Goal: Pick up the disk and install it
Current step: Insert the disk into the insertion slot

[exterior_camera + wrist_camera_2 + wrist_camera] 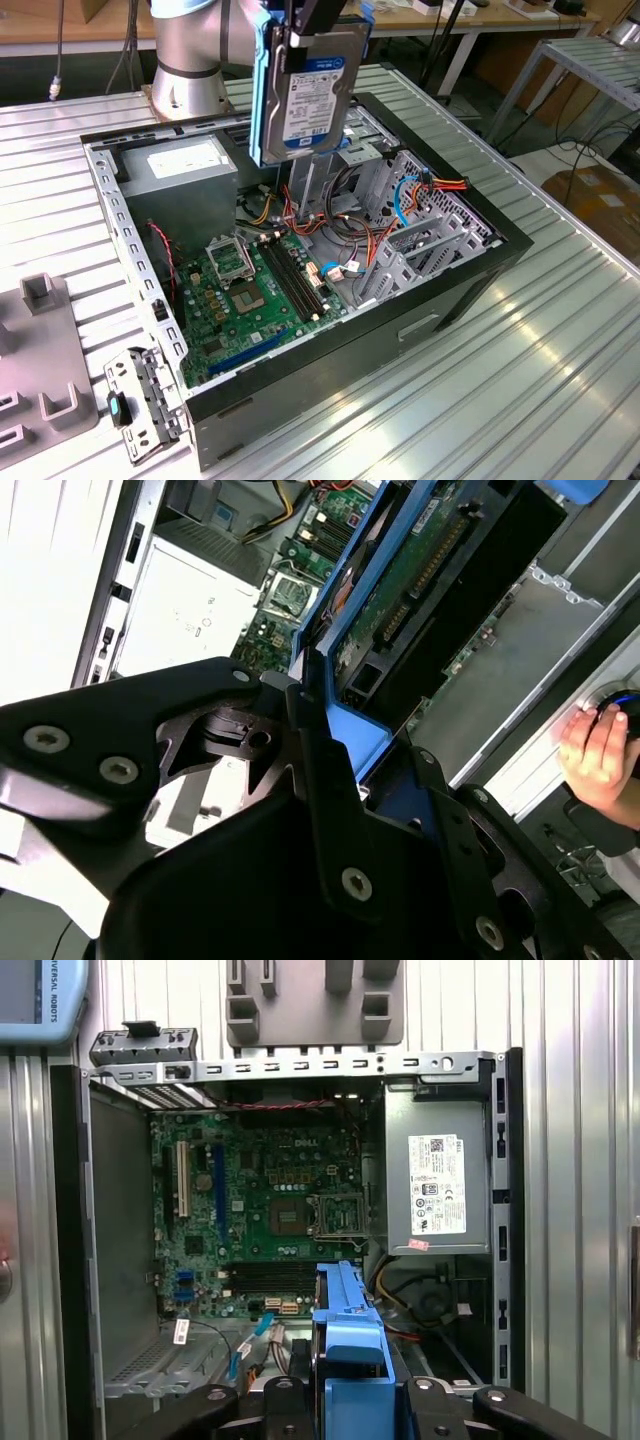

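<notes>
Gripper (350, 1400) nearest lens; fingers (325, 780) clamped on disk (310, 90) by its flat faces. Disk on edge, label twd ext. view, hanging above PC case (400, 330), over case interior betw. PSU box (185, 165) and drive cage (425, 215).

Judgement: keep disk square, rails parallel w/ cage guides, go slow, stay clear of cables (350, 240) inside case.

Hard to tell: bay mouth, partly behind disk; gripper body cut off at ext. view's top edge. Person's hand (595, 750) outside case.
</notes>
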